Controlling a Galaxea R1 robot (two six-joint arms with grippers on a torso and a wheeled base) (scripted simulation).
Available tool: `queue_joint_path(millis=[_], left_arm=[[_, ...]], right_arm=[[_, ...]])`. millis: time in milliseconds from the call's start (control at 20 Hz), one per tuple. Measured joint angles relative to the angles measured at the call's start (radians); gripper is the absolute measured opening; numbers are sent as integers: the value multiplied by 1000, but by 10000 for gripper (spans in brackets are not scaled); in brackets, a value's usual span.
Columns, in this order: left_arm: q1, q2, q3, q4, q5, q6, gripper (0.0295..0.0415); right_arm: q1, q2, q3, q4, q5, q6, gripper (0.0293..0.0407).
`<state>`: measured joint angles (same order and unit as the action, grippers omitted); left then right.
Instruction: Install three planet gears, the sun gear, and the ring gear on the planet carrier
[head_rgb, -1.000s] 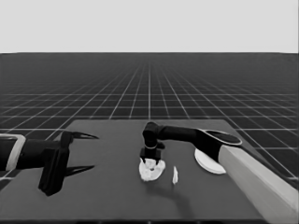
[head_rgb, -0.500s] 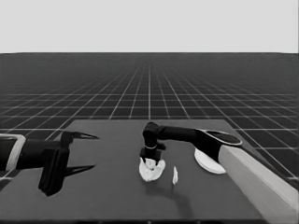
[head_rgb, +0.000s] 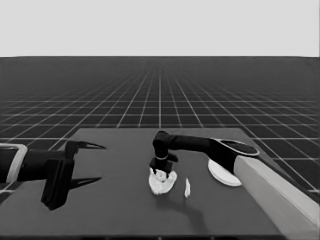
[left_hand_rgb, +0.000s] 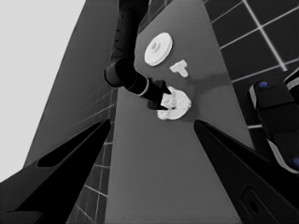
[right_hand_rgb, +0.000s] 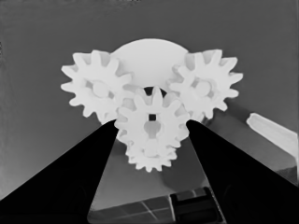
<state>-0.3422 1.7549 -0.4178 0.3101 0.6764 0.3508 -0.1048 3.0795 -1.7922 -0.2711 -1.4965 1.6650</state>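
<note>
Head view shows the right gripper (head_rgb: 161, 170) down over the smaller round part (head_rgb: 162, 182) at mid tabletop (head_rgb: 115, 200). Right wrist view shows its fingers (right_hand_rgb: 84, 177) clamped on a gear (right_hand_rgb: 152, 123) held over the middle, between two seated gears (right_hand_rgb: 96, 88), a fourth below. Nearby lie a thin white piece (head_rgb: 187, 188) and the larger round part (head_rgb: 222, 173). Left gripper (head_rgb: 85, 162) waits at the left end, fingers spread wide.

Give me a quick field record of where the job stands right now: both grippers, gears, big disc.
right gripper: over the smaller round part, jaws on either side of the centre gear
left gripper: parked over the table's left end, jaws open
outer gears: two flank it, a fourth shows below
larger round part: not yet installed
thin white piece: beside the assembly
</note>
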Motion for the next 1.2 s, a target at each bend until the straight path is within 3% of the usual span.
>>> queue_joint_path(millis=[1200], left_arm=[[0, 0, 0, 0, 0, 0, 385]], right_arm=[[0, 0, 0, 0, 0, 251, 309]])
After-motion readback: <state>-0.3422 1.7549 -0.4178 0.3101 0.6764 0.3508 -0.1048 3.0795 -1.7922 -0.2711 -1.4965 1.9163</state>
